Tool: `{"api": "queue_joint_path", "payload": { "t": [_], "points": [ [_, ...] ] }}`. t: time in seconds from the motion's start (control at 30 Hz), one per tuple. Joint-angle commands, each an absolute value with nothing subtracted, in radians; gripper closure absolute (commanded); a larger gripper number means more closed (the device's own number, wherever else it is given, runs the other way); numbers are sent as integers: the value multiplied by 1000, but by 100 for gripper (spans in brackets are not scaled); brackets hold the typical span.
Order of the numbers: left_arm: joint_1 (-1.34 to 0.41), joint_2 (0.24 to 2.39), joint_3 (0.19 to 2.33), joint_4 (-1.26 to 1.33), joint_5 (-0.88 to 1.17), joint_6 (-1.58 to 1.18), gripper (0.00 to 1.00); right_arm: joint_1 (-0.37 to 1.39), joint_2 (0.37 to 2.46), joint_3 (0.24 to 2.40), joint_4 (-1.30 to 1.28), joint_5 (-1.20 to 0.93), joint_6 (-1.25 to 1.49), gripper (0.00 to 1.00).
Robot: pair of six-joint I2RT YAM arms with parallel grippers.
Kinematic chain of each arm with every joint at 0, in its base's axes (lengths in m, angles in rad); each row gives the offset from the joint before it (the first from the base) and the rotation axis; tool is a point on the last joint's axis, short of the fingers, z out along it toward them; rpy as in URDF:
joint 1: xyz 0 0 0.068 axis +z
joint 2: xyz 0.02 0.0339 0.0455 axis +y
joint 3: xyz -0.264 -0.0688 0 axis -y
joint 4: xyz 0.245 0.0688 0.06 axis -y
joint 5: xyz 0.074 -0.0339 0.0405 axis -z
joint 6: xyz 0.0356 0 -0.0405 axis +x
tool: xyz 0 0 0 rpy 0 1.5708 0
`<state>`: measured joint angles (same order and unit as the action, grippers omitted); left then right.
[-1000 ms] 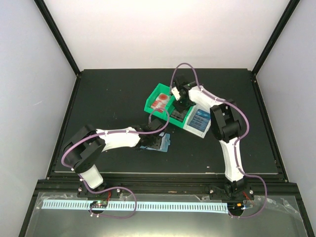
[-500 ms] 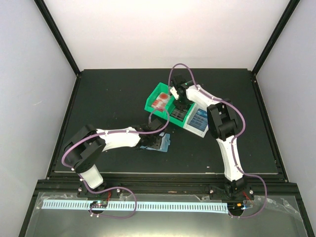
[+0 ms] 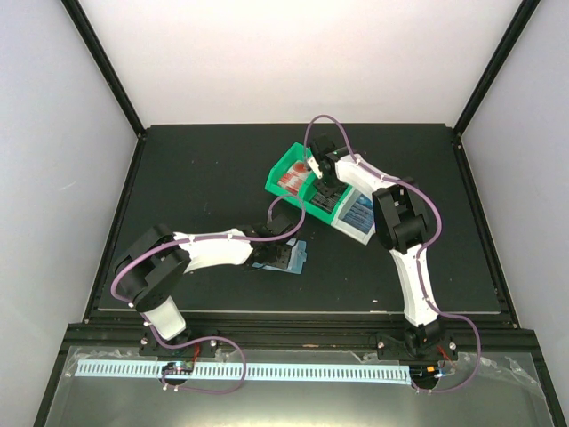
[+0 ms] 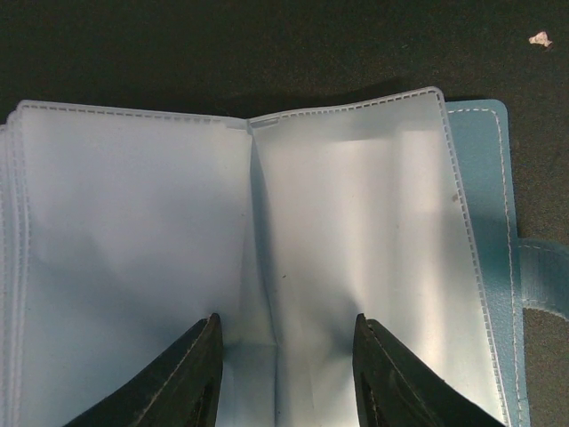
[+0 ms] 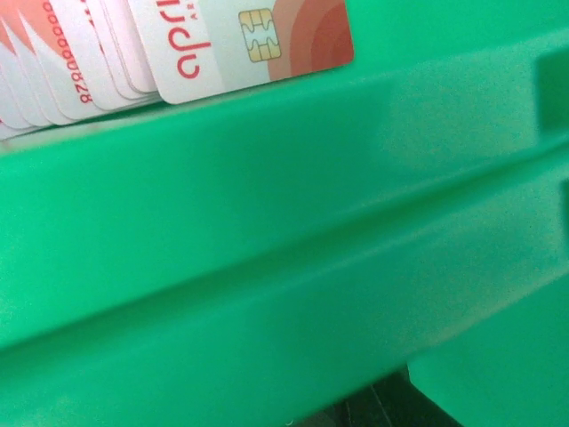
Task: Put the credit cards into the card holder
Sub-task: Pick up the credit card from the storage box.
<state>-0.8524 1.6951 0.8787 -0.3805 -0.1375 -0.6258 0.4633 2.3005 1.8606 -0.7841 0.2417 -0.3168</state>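
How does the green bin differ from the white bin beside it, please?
The green bin holds red-and-white cards; the white bin holds blue cards with pale print. The green bin sits farther back and to the left; the white bin sits nearer and to the right. Both are small open-topped bins, side by side.

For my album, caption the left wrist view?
Left gripper spread across the open card holder's clear pockets.

Clear glossy plastic pockets of the card holder point(image 4: 356, 222), its teal stitched cover possibly leather, smooth green plastic bin point(image 5: 267, 231)
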Motion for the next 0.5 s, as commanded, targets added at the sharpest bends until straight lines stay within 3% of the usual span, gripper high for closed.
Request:
{"api": "queue_joint_path", "payload": {
  "t": [0.0,0.47],
  "points": [
    [-834,1812,796,-443,-107,-646,58,456,2254,1850,-749,309,-330,73],
    [-834,1808,792,-441,-104,-649,59,456,2219,1832,-734,359,-330,79]
  ]
}}
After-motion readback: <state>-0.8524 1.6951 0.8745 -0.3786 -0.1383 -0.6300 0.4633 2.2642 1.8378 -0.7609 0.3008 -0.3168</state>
